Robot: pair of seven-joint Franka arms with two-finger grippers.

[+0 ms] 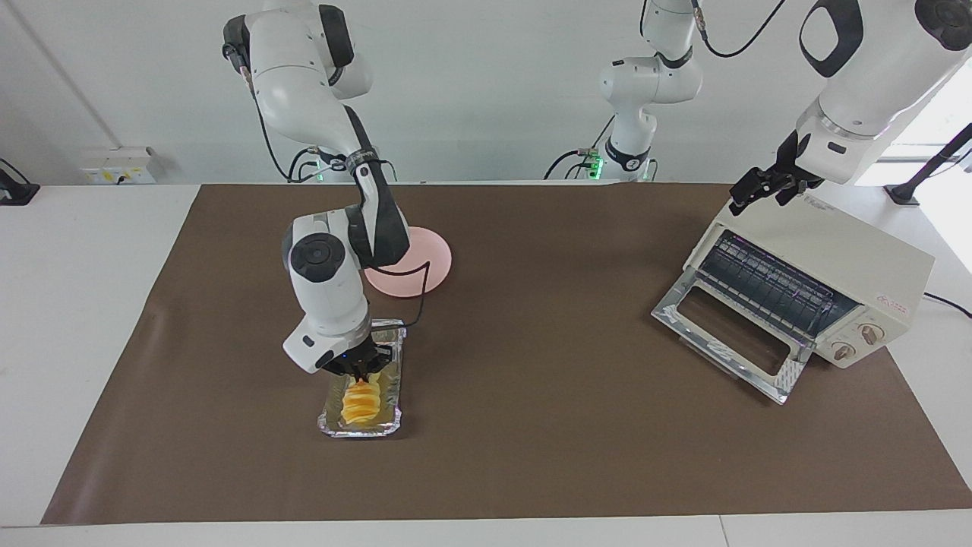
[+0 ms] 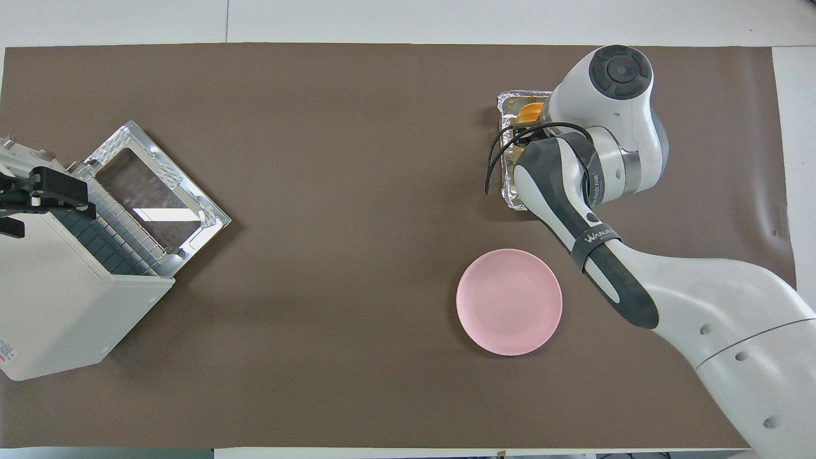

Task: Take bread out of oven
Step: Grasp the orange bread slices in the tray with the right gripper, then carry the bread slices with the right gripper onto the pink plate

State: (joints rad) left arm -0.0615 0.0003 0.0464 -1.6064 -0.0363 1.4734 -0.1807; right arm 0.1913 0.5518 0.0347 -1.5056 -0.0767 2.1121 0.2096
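The bread [image 1: 359, 403], a golden ridged loaf, lies in a crinkled foil tray [image 1: 328, 420] on the brown mat, farther from the robots than the pink plate. My right gripper [image 1: 363, 374] points down over the tray and is shut on the loaf's end nearer the robots. In the overhead view the right arm's wrist hides most of the bread [image 2: 529, 113] and the tray [image 2: 507, 191]. The cream oven [image 1: 835, 258] stands at the left arm's end with its glass door [image 1: 729, 334] dropped open and its rack bare. My left gripper [image 1: 753, 190] waits over the oven's top.
A round pink plate [image 1: 429, 266] lies empty on the mat beside the right arm's forearm, nearer the robots than the tray. It also shows in the overhead view [image 2: 509, 301]. The oven [image 2: 57, 306] sits angled at the mat's corner.
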